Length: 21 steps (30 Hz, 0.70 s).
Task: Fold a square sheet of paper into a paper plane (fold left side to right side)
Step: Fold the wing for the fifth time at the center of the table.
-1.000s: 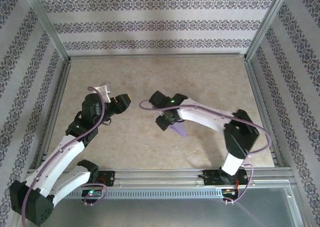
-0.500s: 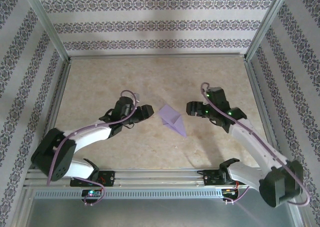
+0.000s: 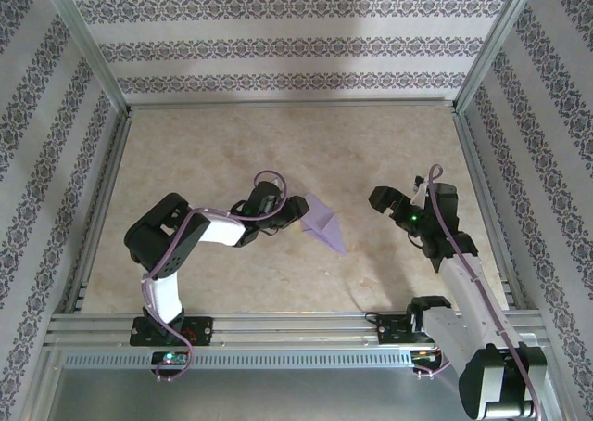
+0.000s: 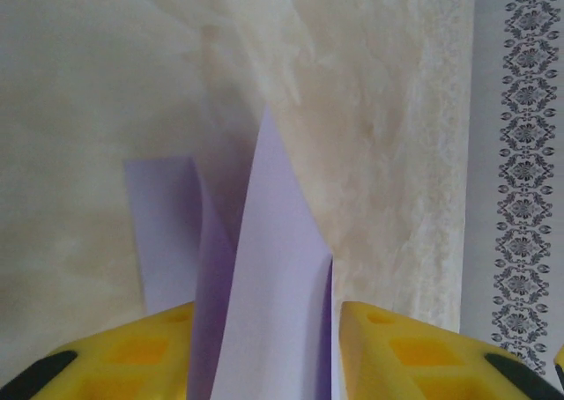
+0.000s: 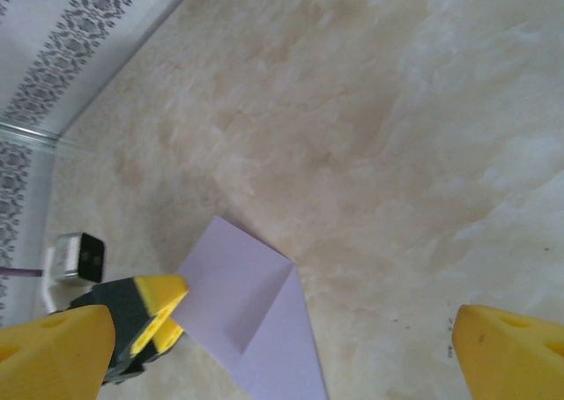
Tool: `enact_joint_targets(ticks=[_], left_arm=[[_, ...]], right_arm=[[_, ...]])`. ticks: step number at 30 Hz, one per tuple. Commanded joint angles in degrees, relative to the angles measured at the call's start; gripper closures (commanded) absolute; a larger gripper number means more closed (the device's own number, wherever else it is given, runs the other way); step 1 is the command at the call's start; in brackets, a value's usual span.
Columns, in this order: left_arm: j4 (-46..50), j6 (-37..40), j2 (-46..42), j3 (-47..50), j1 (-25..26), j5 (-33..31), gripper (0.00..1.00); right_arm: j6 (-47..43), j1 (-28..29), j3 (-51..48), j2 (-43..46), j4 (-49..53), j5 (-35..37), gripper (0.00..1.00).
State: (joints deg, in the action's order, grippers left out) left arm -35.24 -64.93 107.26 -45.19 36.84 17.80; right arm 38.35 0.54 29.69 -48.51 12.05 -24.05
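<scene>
Paper plane (image 3: 324, 224): lavender, folded to a point, lying near the middle of the table (image 3: 213, 143), tip toward the near right.
Plane vs earlier: same spot as half a second ago. A second ago it was mostly hidden under the right gripper.
Left gripper (image 3: 298, 209): at the plane's left edge. In the left wrist view, a raised fold of paper stands between the yellow fingers (image 4: 414, 351) and fills the gap.
Left grip state: jaws partly closed around the fold. Can't tell whether they actually pinch it.
Left arm vs earlier: a second ago it was pulled back on the left, well apart from the plane. Half a second ago it was near but short of it, and now it has reached the paper.
Right gripper (image 3: 380, 199): spread wide with nothing between the jaws, off to the right of the plane and not touching it.
Right arm vs earlier: a second ago it was over the plane. It has since backed off to the right and the jaws have widened.
Right wrist view: the plane's centre crease is visible, and one left-gripper finger is at the paper's edge.
</scene>
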Motion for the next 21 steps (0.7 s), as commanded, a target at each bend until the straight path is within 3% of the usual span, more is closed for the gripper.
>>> enact_joint_targets(ticks=[1, 7, 11, 17, 21], left_arm=[[-3.8, -1.2, 1.6, -2.2, 0.7, 0.2, 0.67], [-0.9, 3.4, -1.9, -1.1, -0.2, 0.6, 0.89], [-1.6, 8.8, -7.4, 1.5, -2.3, 6.0, 0.95], [-0.5, 14.8, -16.6, 6.2, -5.8, 16.0, 0.98], [3.5, 19.6, -22.6, 7.3, -6.6, 21.2, 0.98]], right_arm=[[3.2, -1.1, -1.0, 0.4, -4.6, -4.8, 0.02], [3.7, -2.3, -1.9, 0.0, -9.5, -9.7, 0.04], [4.3, -2.6, -2.3, -1.6, -15.2, -15.2, 0.10], [-0.2, -2.2, 1.3, -10.5, -18.2, -31.3, 0.21], [-5.7, 3.2, 3.4, -16.5, -17.2, -33.4, 0.21]])
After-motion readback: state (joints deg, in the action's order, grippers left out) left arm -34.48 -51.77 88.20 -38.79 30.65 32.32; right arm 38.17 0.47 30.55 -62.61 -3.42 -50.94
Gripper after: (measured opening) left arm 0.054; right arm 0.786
